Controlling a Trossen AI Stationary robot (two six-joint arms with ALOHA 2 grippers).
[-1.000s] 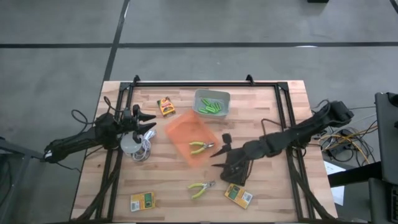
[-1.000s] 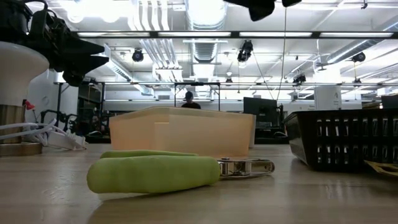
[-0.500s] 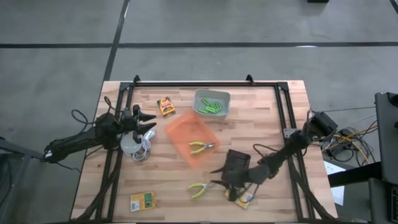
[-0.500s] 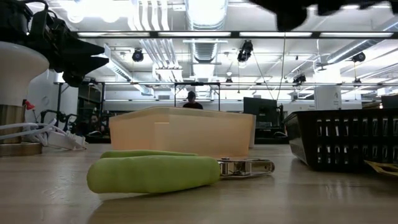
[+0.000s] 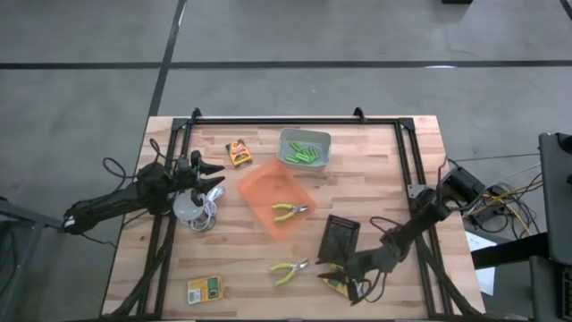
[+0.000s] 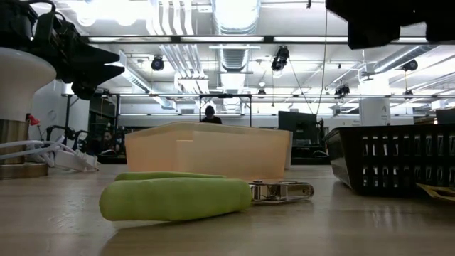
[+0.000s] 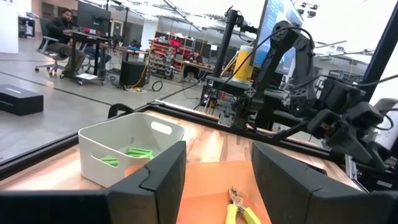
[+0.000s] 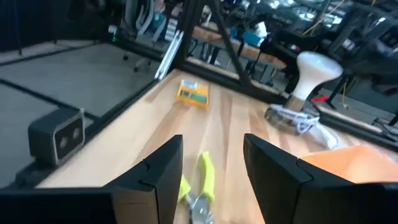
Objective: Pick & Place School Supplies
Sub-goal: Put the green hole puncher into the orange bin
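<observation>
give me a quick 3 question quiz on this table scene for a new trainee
1. True or false: the orange bin holds one pair of green-handled pliers.
2. Which container holds the lime-green markers? A) the grey bin B) the orange bin C) the black basket
3. Fill in: the right gripper hovers, fingers open, between the loose pliers on the table and a ____.

Key:
1. True.
2. A.
3. Yellow-and-green printed box, at the near edge of the table. The left gripper waits open above the white round thing with coiled cable.
</observation>
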